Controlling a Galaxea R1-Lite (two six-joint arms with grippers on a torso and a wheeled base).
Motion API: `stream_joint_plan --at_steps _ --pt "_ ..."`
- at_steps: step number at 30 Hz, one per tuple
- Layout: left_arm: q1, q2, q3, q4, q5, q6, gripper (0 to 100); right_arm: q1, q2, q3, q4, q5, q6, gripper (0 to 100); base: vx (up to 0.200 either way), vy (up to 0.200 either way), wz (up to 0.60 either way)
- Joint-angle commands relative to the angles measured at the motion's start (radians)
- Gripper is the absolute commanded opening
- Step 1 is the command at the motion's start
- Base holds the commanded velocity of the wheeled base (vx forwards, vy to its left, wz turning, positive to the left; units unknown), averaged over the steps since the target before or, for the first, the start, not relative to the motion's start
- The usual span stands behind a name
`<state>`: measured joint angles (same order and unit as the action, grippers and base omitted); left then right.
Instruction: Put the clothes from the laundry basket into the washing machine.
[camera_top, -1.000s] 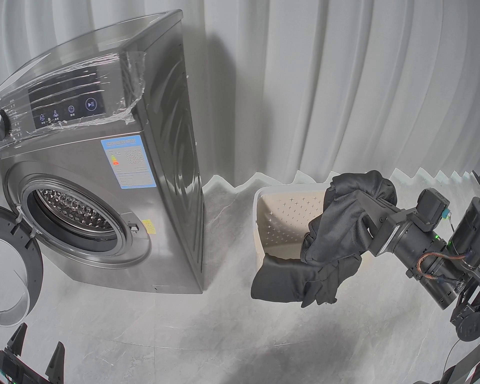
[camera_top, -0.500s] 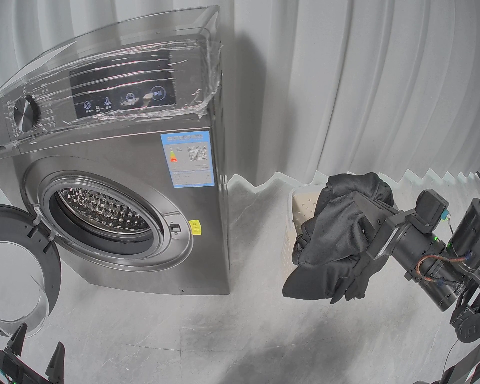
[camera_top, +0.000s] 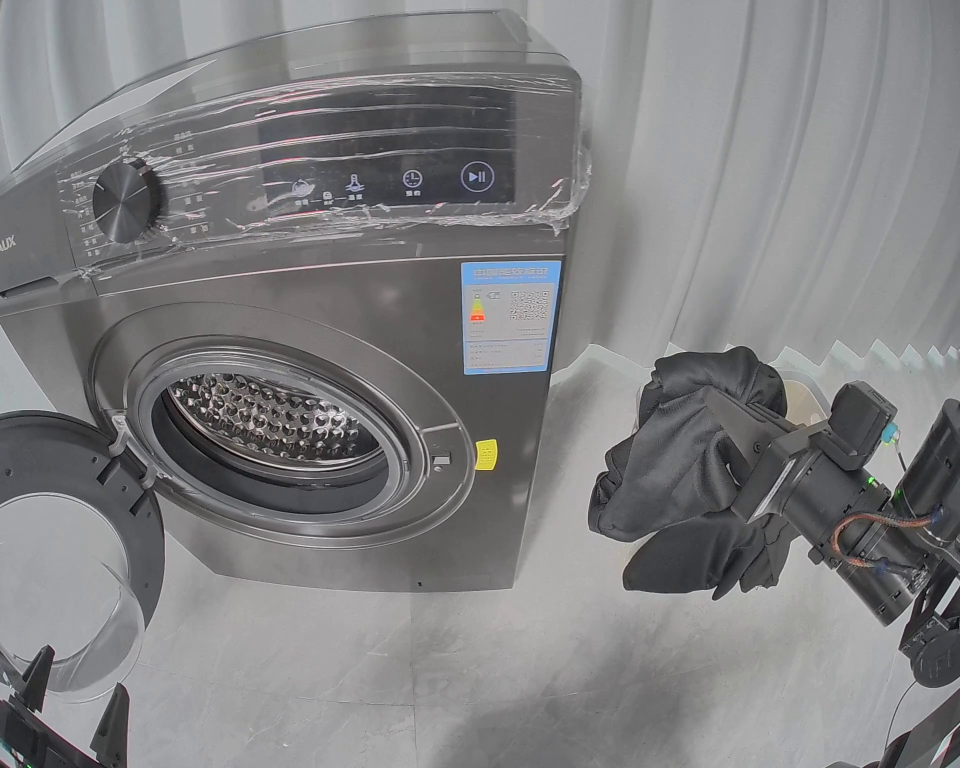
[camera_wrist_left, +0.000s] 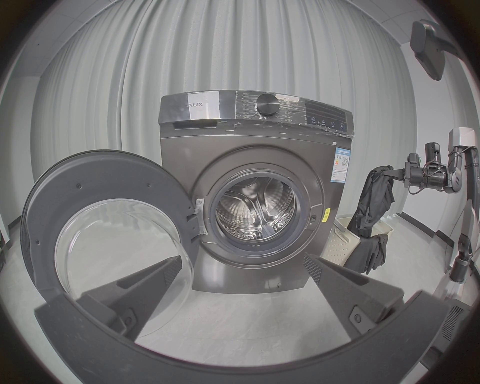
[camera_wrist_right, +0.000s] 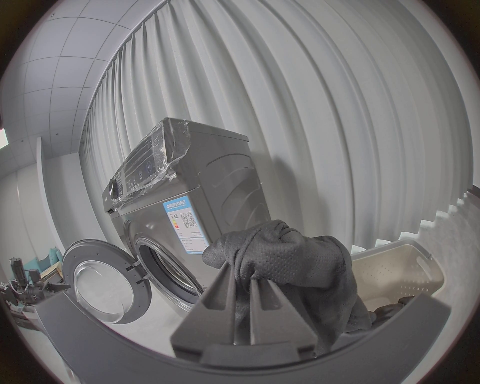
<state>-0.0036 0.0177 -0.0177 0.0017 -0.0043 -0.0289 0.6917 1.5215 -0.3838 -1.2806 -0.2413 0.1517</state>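
The washing machine (camera_top: 300, 300) is silver-grey, with a blue-and-white label (camera_top: 510, 315) and a yellow sticker (camera_top: 486, 454). The garment (camera_top: 690, 450) is plain black. The laundry basket (camera_wrist_right: 400, 272) is cream, dotted with perforations. The curtain (camera_top: 780, 150) is white and the floor (camera_top: 500, 680) is marbled pale grey.

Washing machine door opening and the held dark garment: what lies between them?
Head view: only the washing machine's front panel with its yellow sticker, then bare floor, separate opening and garment.

A dark garment (camera_top: 690, 450) is held bunched and hanging by the right pincer (camera_wrist_right: 241, 285), near the cream laundry basket (camera_wrist_right: 400, 272), right of the open-doored grey washing machine (camera_top: 330, 300).
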Motion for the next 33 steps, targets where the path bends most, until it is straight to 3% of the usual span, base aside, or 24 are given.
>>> stream_joint_plan --at_steps 1,14,23,33 --pt "0.001 -0.018 0.016 0.000 0.001 -0.002 100 0.002 0.002 0.002 0.000 0.000 0.002 0 -0.200 0.000 0.00" --pt "0.001 -0.018 0.016 0.000 0.001 -0.002 100 0.003 0.009 0.008 0.000 -0.001 0.009 0 -0.200 0.000 0.00" --pt "0.001 -0.018 0.016 0.000 0.001 -0.002 100 0.003 0.009 0.010 0.000 0.000 0.009 0 0.000 0.000 0.00" --pt "0.001 -0.018 0.016 0.000 0.001 -0.002 100 0.003 0.011 0.016 0.000 0.000 0.011 0 0.000 0.200 0.00"
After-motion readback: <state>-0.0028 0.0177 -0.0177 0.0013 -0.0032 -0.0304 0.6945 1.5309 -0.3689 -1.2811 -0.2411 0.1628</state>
